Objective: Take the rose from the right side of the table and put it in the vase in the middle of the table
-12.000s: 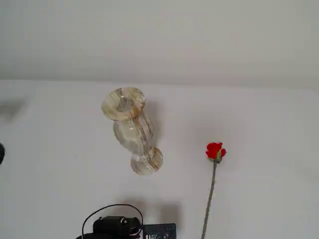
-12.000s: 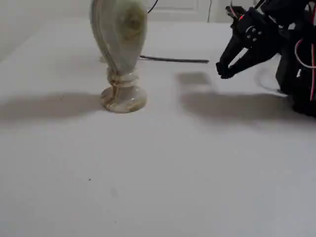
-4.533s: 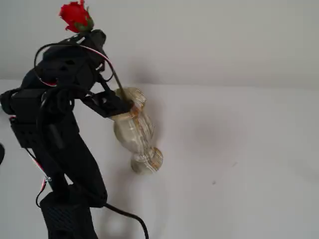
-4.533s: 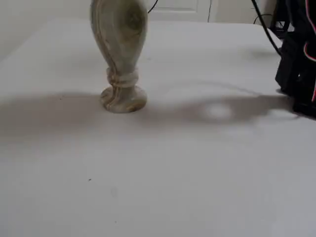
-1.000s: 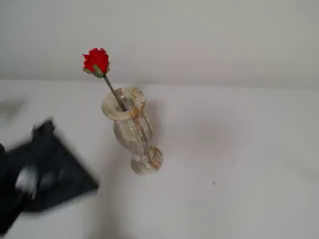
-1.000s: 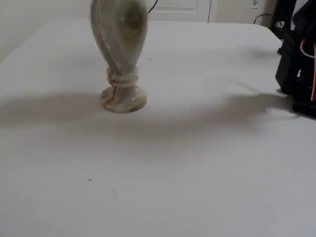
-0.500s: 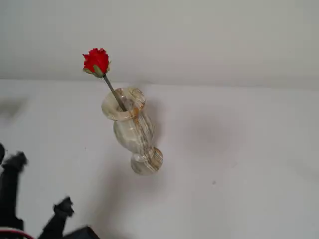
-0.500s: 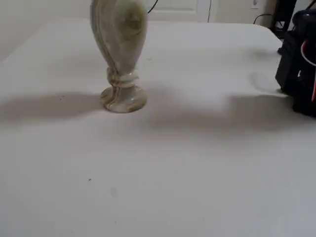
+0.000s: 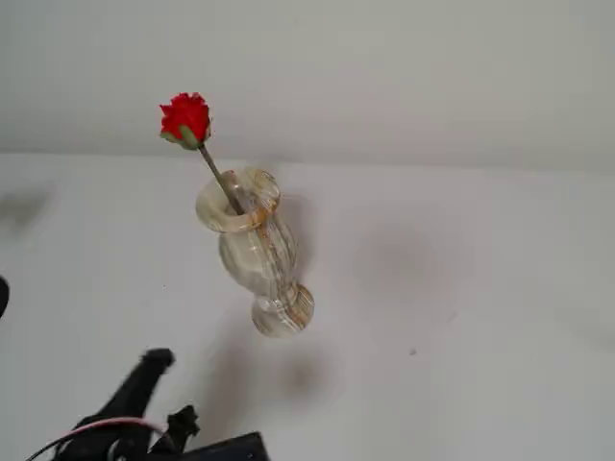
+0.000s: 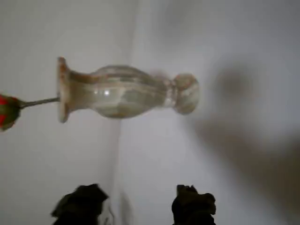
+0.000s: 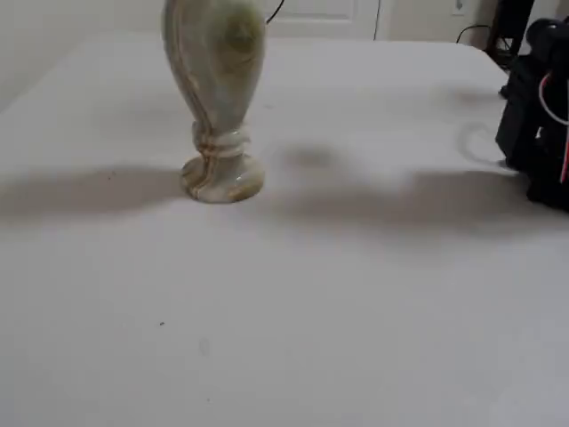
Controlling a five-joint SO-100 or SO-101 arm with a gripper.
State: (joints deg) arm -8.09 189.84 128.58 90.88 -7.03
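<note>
Wrist view: vase (image 10: 123, 92) lies sideways across frame centre, mouth at left, foot at right; camera is rolled. Rose (image 10: 7, 111) bloom sits at the left edge, thin stem running into the vase mouth. Gripper (image 10: 138, 206) fingers show as two dark shapes at the bottom edge, spread wide, nothing between them, well apart from the vase.

Fixed view from above: marbled vase (image 9: 258, 252) stands upright on the white table (image 9: 461, 317), centre-left of frame. Rose (image 9: 184, 119) stem is in the mouth, leaning to upper left, red bloom above the rim. Arm (image 9: 135, 418) is at bottom left, clear of the vase, pink wire visible.

Low fixed view: vase (image 11: 216, 98) body and foot at upper left, top cropped, rose out of frame. Dark arm at the right edge. Table (image 11: 284, 311) bare in the foreground.
</note>
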